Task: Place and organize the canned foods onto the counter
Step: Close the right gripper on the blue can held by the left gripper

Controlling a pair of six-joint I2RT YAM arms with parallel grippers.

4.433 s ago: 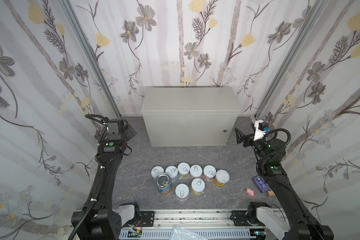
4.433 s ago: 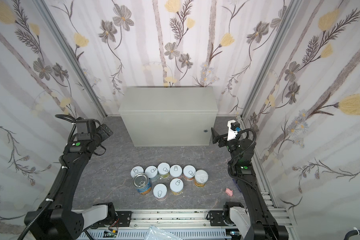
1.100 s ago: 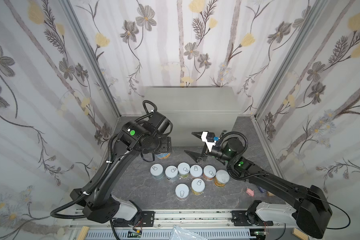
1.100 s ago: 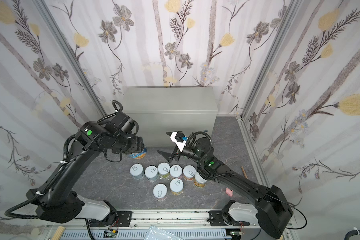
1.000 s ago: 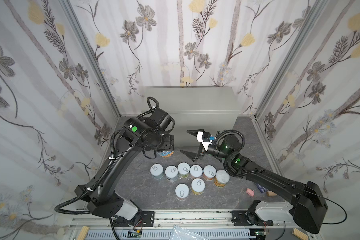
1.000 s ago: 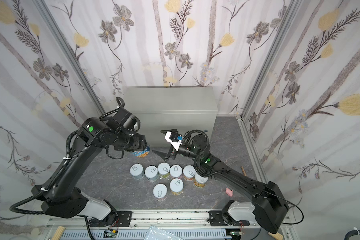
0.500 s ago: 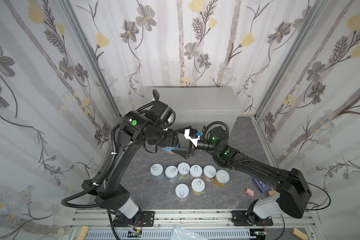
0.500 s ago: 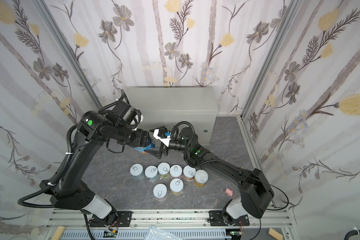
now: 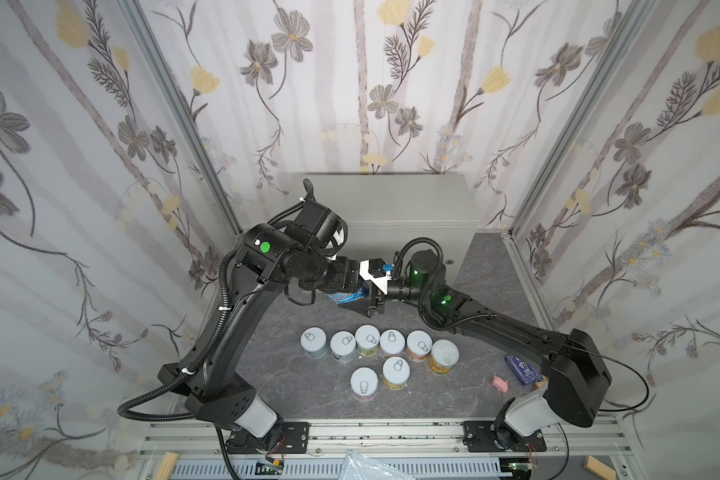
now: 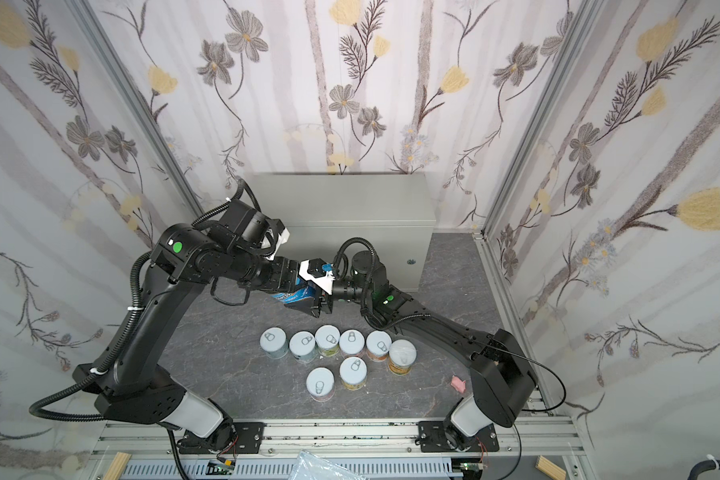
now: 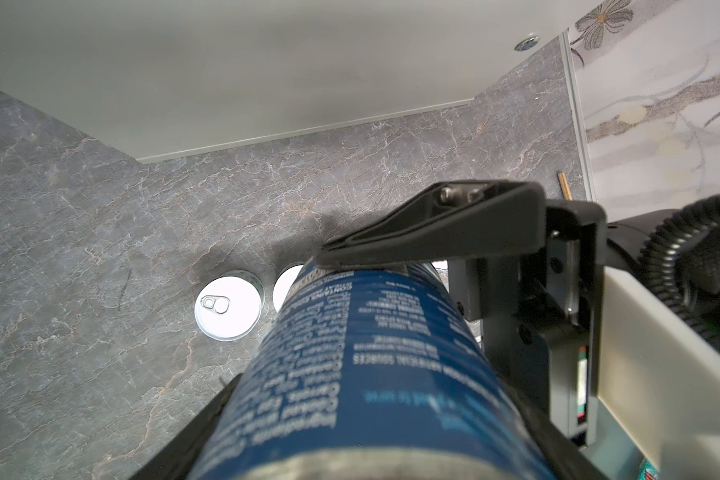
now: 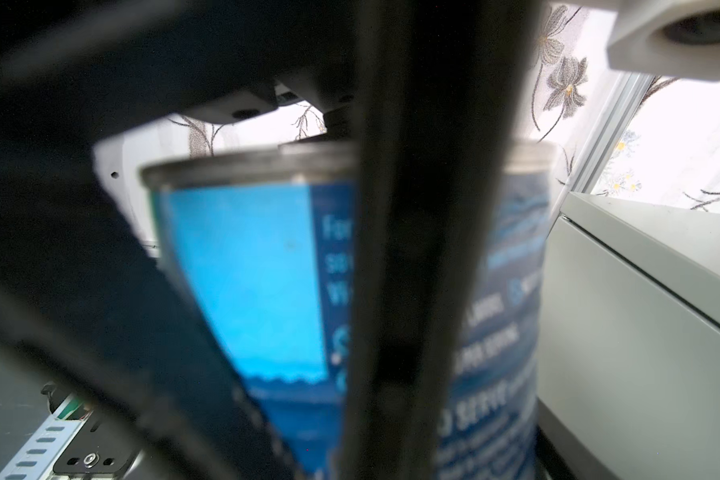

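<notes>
In both top views my left fingers [image 9: 352, 284] clasp the blue can [image 9: 344, 296] in the air, in front of the counter [image 9: 391, 208] and above the floor [image 9: 283, 332]. Eight other cans [image 9: 393, 343] stand near the floor's front edge. The left wrist view shows one of my right fingers [image 11: 412, 232] lying against the can's wall. The right wrist view is blurred, so I cannot tell whether that grip has closed.

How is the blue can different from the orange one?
The blue can is held in the air, tilted; the orange can stands upright on the floor. The blue can has a dark blue label and metal rim; the orange can has an orange-yellow label and pale lid. Both are round cans.
</notes>
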